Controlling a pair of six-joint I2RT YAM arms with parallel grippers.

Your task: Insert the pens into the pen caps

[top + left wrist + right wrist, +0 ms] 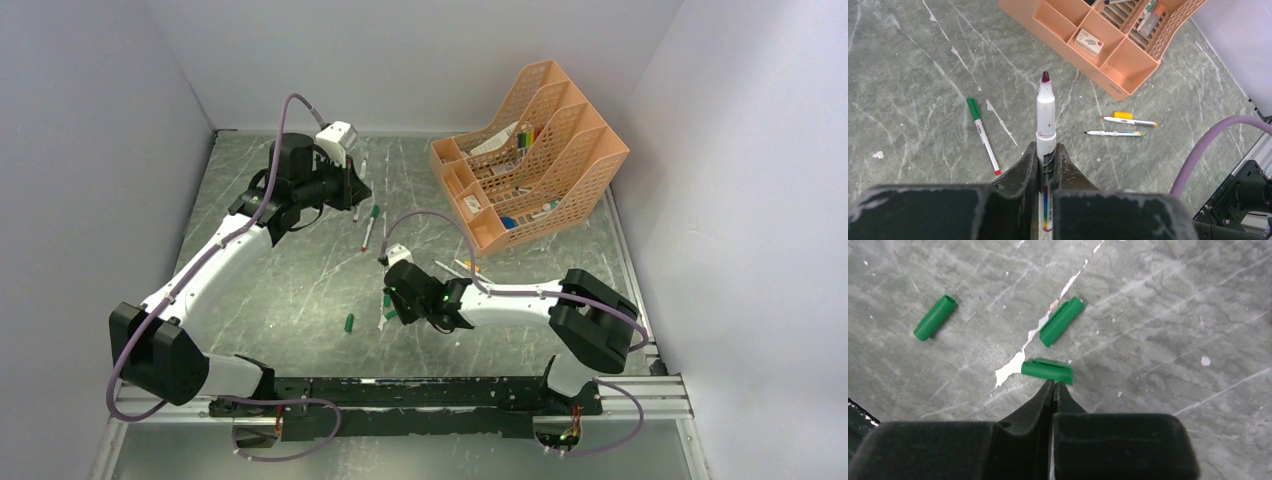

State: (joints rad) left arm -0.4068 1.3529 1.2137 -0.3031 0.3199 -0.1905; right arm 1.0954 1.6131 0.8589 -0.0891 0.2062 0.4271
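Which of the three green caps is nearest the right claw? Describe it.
On the grey marbled table, find the right gripper, black and shut. The small green plastic cap lies crosswise right at its tip, beside a white scratch; the other two caps lie farther off, slanted.

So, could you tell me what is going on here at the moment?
The left gripper holds an uncapped white pen clamped. The right gripper is shut, its tips right at the nearest of three green caps lying on the table, apparently gripping nothing. No cap is on that pen yet.
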